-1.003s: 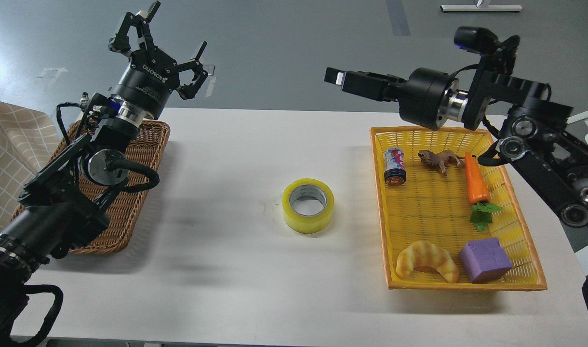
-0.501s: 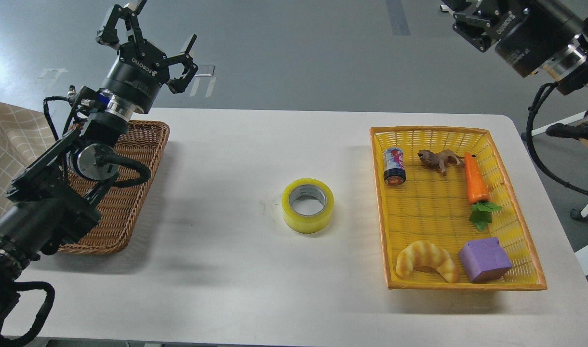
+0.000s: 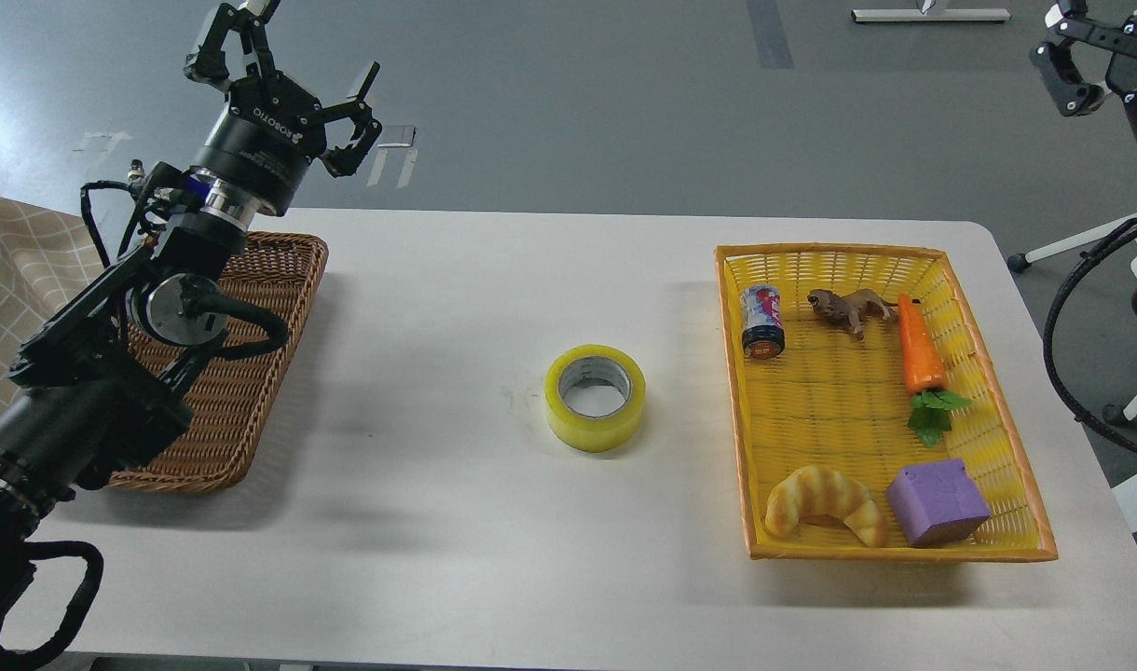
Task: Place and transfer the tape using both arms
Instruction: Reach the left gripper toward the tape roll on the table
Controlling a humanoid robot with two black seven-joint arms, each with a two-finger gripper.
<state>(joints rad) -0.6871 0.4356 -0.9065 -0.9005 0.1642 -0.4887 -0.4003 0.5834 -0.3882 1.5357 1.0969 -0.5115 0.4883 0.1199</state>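
The tape (image 3: 595,398), a yellow translucent roll with a grey-white core, lies flat on the white table (image 3: 494,559) near its middle, with nothing touching it. My left gripper (image 3: 315,42) is raised above the far end of the brown wicker basket (image 3: 252,373), far left of the tape, fingers spread and empty. My right gripper (image 3: 1049,35) is high at the top right corner, beyond the table's edge and partly cut off by the frame. Its fingers look apart and hold nothing.
A yellow plastic basket (image 3: 741,447) on the right holds a small can (image 3: 763,321), a toy lion (image 3: 848,308), a carrot (image 3: 920,359), a croissant (image 3: 824,503) and a purple foam cube (image 3: 937,501). A checked cloth (image 3: 19,280) lies at the left edge.
My right arm has swung from over the yellow basket up and away to the top right corner. My left gripper has lifted slightly up and left. The tape has not moved.
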